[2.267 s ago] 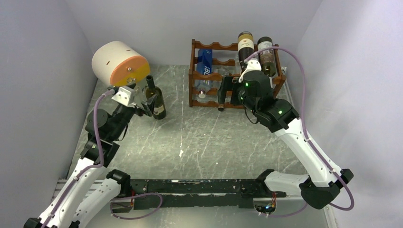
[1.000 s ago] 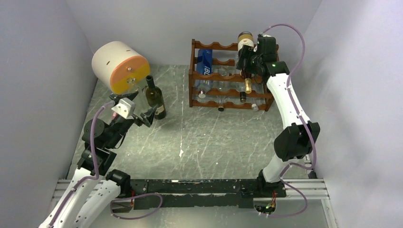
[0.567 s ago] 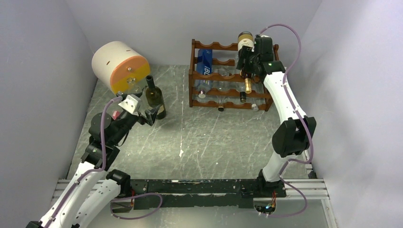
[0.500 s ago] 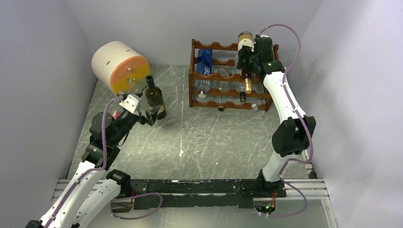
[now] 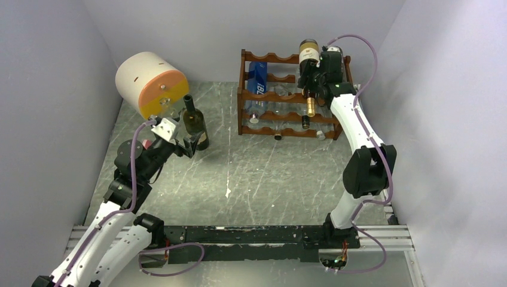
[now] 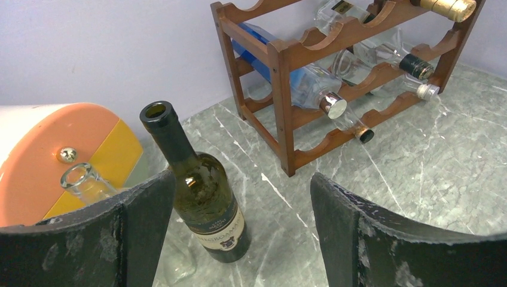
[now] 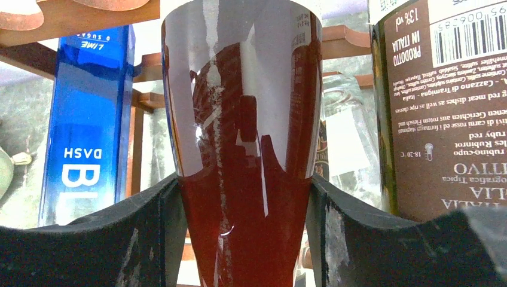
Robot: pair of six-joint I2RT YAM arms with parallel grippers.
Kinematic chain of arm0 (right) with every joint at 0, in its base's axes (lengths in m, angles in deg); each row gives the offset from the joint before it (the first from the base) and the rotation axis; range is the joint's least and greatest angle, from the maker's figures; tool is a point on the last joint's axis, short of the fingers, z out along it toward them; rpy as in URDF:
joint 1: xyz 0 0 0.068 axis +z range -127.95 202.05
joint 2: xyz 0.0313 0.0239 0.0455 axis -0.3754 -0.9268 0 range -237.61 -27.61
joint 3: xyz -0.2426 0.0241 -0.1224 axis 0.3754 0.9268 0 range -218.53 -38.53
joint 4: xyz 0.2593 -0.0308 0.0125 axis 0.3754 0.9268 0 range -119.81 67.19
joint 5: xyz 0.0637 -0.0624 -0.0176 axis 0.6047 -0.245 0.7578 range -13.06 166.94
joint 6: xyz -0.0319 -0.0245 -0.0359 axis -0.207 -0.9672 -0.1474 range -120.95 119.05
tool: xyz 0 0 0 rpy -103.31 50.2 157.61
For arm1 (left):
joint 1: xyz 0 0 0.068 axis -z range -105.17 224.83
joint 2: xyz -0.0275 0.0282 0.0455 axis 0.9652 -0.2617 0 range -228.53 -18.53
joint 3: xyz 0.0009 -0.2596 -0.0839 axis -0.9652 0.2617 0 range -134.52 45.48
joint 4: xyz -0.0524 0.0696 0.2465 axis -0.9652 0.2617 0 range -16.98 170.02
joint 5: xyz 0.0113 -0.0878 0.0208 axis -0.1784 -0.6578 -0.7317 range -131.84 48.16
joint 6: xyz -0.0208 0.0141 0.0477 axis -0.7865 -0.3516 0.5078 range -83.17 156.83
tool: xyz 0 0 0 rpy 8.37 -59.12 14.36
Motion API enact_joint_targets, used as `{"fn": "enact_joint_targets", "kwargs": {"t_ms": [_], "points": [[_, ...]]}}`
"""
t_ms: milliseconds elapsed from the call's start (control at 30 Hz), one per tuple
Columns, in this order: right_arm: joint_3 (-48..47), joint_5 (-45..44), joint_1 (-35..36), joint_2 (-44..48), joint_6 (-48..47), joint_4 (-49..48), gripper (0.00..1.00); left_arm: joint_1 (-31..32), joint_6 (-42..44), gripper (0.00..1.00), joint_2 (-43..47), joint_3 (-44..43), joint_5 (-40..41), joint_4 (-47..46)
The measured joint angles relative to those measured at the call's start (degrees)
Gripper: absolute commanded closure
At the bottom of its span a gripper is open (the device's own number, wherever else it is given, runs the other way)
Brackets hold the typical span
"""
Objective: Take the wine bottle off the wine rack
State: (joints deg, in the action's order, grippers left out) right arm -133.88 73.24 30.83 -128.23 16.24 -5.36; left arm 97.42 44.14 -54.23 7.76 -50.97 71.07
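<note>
Dark red glass wine bottle (image 7: 242,107) lies on top of the brown wooden wine rack (image 5: 270,58), neck pointing to the near side. Right gripper (image 7: 244,203) sits around it; squeezing or not, I cannot tell.

Blue bottle (image 7: 89,119) in wine rack (image 7: 95,15), left part: "DASH", "BL", "LIME", upside down. Dark bottle (image 7: 442,107), rack's right end: "PRODOTTO IN ITALIA", "13% vol", "18-20 °C", upside down. Green bottle (image 6: 206,203) left of rack: label unreadable.
</note>
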Motion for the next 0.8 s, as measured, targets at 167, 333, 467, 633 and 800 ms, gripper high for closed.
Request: {"fn": "enact_joint_targets", "kwargs": {"t_ms": [167, 333, 467, 633, 800], "points": [[1.55, 0.42, -0.11, 0.76, 0.13, -2.16, 0.47, 0.00, 0.00, 0.15, -0.15, 0.00, 0.39, 0.17], [5.66, 1.42, -0.26, 2.86, 0.76, -7.58, 0.62, 0.00, 0.00, 0.16, -0.15, 0.00, 0.98, 0.17], [10.75, 3.54, -0.66, 5.73, 4.17, -14.62, 0.74, 0.00, 0.00, 0.16, -0.17, 0.00, 1.42, 0.17], [14.23, 4.90, -0.92, 7.96, 8.85, -19.15, 0.79, 0.00, 0.00, 0.17, -0.22, 0.00, 2.19, 0.15], [14.60, 6.32, -1.07, 8.02, 11.98, -19.89, 0.87, 0.00, 0.00, 0.17, -0.52, 0.00, 2.69, 0.17]]}}
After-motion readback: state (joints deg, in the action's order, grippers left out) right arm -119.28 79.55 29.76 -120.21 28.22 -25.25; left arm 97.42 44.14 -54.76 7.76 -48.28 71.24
